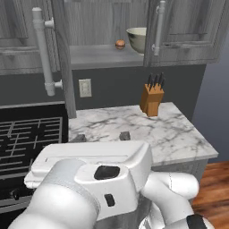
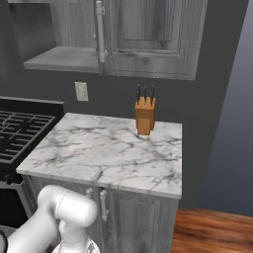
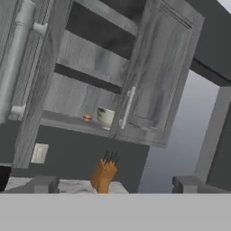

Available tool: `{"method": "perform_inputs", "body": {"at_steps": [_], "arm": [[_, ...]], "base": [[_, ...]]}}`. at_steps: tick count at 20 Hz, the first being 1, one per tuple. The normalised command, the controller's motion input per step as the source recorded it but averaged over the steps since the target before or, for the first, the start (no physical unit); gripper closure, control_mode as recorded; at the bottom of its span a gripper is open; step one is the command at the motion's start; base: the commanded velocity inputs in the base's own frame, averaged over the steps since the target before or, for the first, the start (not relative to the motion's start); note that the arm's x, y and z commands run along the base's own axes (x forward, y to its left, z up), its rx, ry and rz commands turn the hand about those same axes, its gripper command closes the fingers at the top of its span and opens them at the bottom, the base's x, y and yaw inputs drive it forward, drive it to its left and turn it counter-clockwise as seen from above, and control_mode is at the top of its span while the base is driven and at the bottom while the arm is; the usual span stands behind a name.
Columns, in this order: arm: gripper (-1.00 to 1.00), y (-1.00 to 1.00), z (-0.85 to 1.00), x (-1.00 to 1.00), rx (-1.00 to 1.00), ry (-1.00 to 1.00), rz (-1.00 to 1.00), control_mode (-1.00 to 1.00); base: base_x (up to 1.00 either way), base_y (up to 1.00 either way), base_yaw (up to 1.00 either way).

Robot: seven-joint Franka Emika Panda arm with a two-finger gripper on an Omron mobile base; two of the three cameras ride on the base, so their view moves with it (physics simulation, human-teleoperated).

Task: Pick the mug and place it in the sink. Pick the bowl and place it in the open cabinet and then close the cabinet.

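Left base view: bowl (image 1: 137, 39) sits on the open cabinet (image 1: 100, 56) shelf, half hidden behind the right door, small orange item (image 1: 120, 44) just beside it. Gripper (image 1: 101, 136) fingers spread wide, empty, over the marble counter (image 1: 174, 134). Knife block (image 1: 152, 99) near the back wall.

Right base view: cabinet shelf (image 2: 64, 59), knife block (image 2: 145, 116).

Hand view: fingertips (image 3: 43, 184) far apart, nothing between; bowl (image 3: 105, 118) on the shelf, blurry, probably upright.

One bowl (image 1: 137, 39), one knife block (image 1: 151, 99), one wall outlet (image 1: 85, 87)
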Motion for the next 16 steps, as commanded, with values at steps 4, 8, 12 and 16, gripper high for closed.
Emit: {"method": "perform_inputs", "body": {"at_steps": [4, 8, 12, 16], "arm": [[-1.00, 0.00, -0.11, 0.00, -0.29, -0.50, 0.00, -1.00], [-1.00, -0.06, -0.29, 0.00, -0.20, -0.50, 0.01, -1.00], [-1.00, -0.25, -0.44, 0.10, -0.09, -0.46, 0.07, -1.00], [-1.00, -0.34, -0.41, 0.38, -0.02, -0.36, 0.11, -1.00]], "base": [[0.00, 0.00, 0.00], [0.00, 0.00, 0.00], [0.00, 0.00, 0.00], [0.00, 0.00, 0.00]]}}
